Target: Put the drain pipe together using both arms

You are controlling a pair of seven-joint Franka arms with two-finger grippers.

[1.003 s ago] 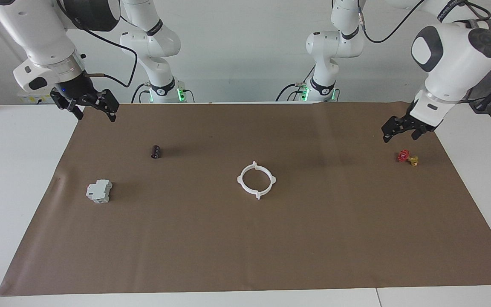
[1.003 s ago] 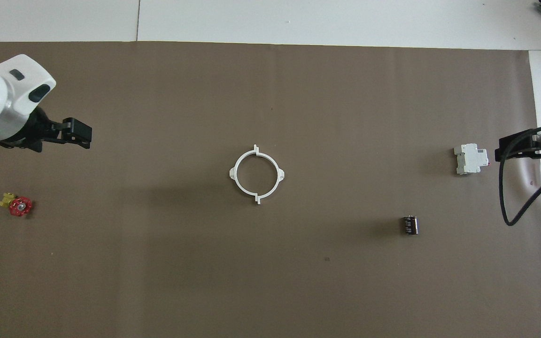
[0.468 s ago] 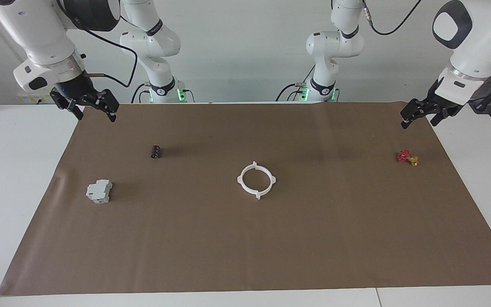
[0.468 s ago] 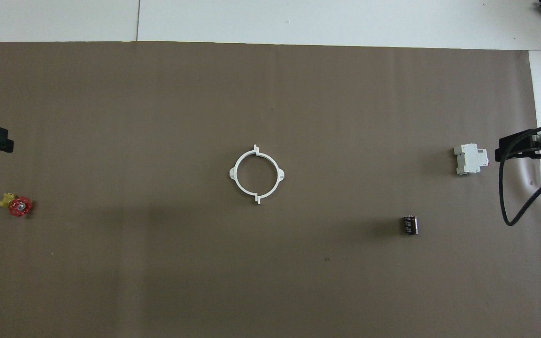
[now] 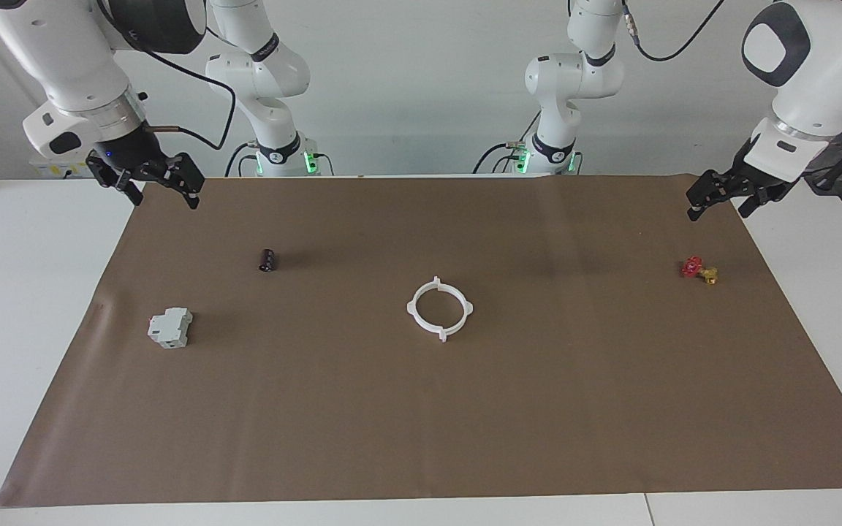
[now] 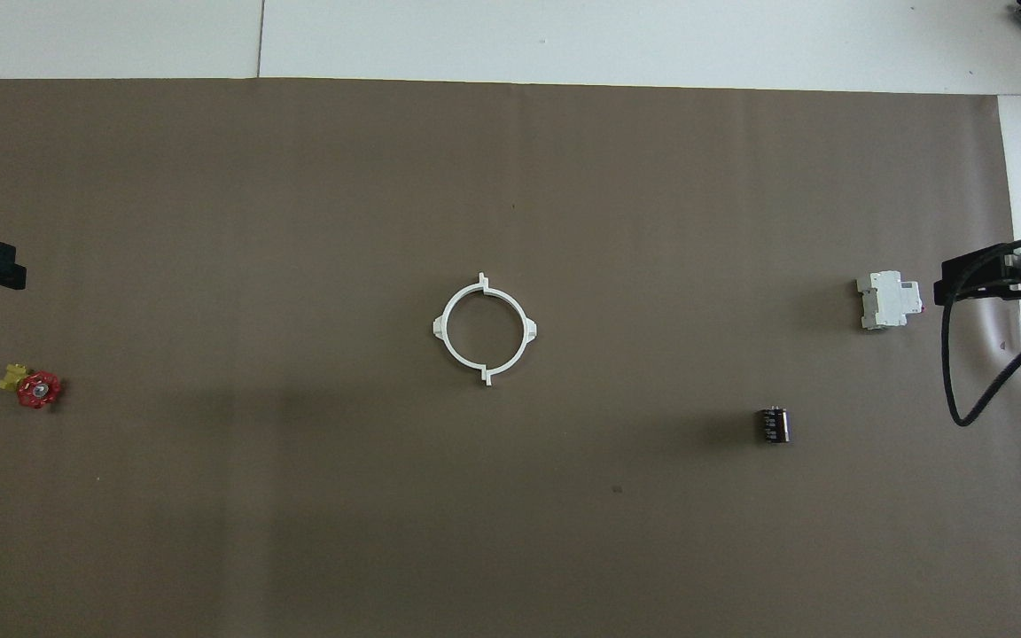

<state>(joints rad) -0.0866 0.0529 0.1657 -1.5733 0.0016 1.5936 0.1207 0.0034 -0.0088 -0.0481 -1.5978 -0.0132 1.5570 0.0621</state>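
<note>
1. Left gripper (image 5: 715, 197): fingers spread, holding nothing, hanging raised over the mat's corner at the left arm's end of the table, above and apart from the small red-and-gold valve piece (image 5: 699, 269). Judged parked clear of the work.
2. Right gripper (image 5: 149, 179): likewise spread and empty, raised over the mat's edge at the right arm's end, well apart from every part. Seen from overhead, only its tip (image 6: 998, 282) showing beside the grey blocky box (image 6: 890, 299), though the facing view puts it high above the table.
3. Drain pipe (image 5: 440, 308): lying flat near the middle of the brown mat (image 5: 421, 438), well apart from both grippers. Two white half-rings (image 6: 484, 329) meeting as one closed ring, four outer tabs standing out. Judged already joined, hence both arms drawn aside and waiting.
4. Other parts kept toward the ends, probably to leave the centre free for joining: box and small dark cylinder (image 5: 267, 259) toward the right arm's end, cylinder nearer to the robots than the box; valve piece toward the left arm's end.
5. Count: two arms, two grippers, one ring of two halves, four tabs, one box, one cylinder, one valve piece, one mat.
</note>
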